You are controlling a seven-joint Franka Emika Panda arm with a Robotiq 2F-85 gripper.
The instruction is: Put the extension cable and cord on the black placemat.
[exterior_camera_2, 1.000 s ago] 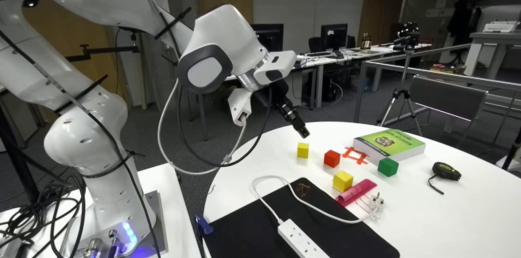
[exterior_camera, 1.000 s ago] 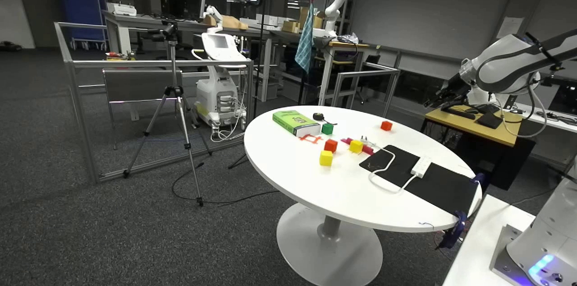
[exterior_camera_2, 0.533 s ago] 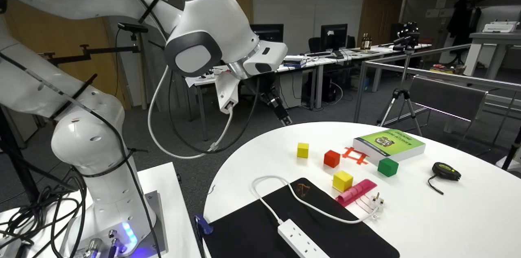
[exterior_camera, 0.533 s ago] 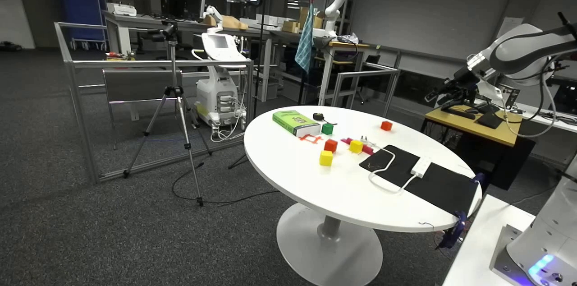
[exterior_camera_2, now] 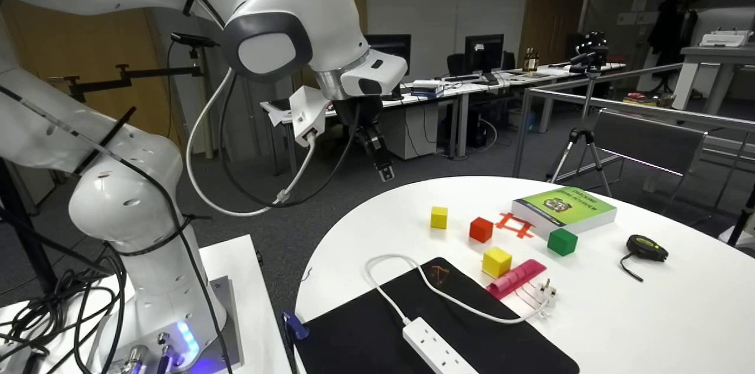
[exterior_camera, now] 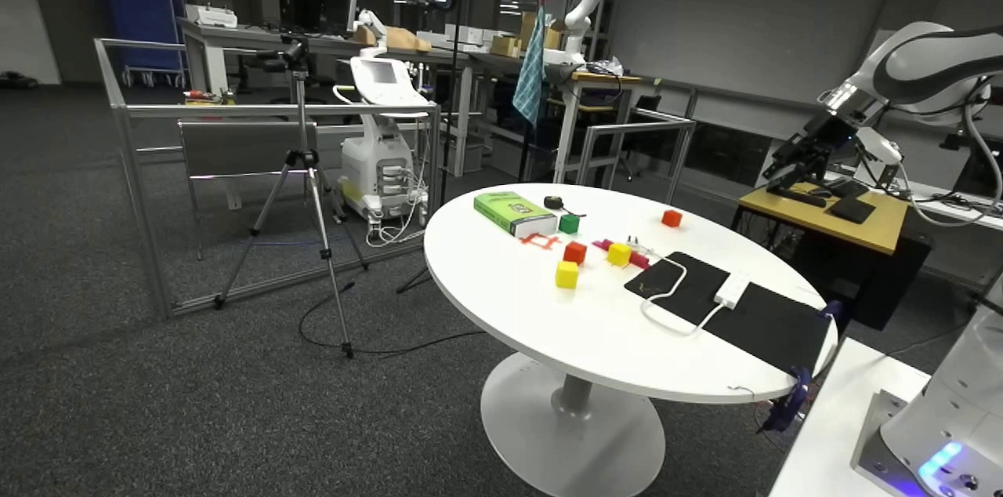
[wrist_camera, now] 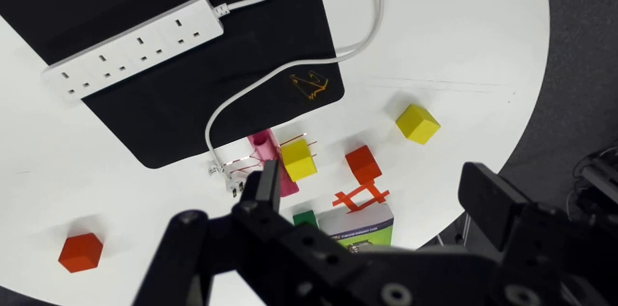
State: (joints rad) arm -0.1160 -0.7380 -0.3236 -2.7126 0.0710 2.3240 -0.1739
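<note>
The extension cable, a white socket strip (wrist_camera: 140, 45), lies across the black placemat (wrist_camera: 169, 122) in the wrist view, one end reaching past the mat's edge onto the white table. Its white cord (wrist_camera: 270, 74) loops off one side of the mat, crosses back over it and ends in a plug (wrist_camera: 234, 183) on the table. The strip (exterior_camera_2: 436, 347) and cord (exterior_camera: 666, 293) also show in the exterior views. High above the table, my gripper (wrist_camera: 371, 173) stands wide with nothing between its fingers. In an exterior view, the gripper (exterior_camera_2: 386, 173) hangs beyond the table's rim, apart from the cable.
By the plug lie a pink piece (exterior_camera_2: 516, 279) and a yellow block (exterior_camera_2: 496, 262). Another yellow block (exterior_camera_2: 439, 217), a red block (exterior_camera_2: 481, 230), a green block (exterior_camera_2: 562, 242), a book (exterior_camera_2: 563, 209) and a tape measure (exterior_camera_2: 647, 248) sit farther off. A second red block (exterior_camera: 671, 218) stands apart.
My arm has risen and drawn back toward its base, carrying the gripper away from above the table. The cable, cord and placemat look unmoved.
</note>
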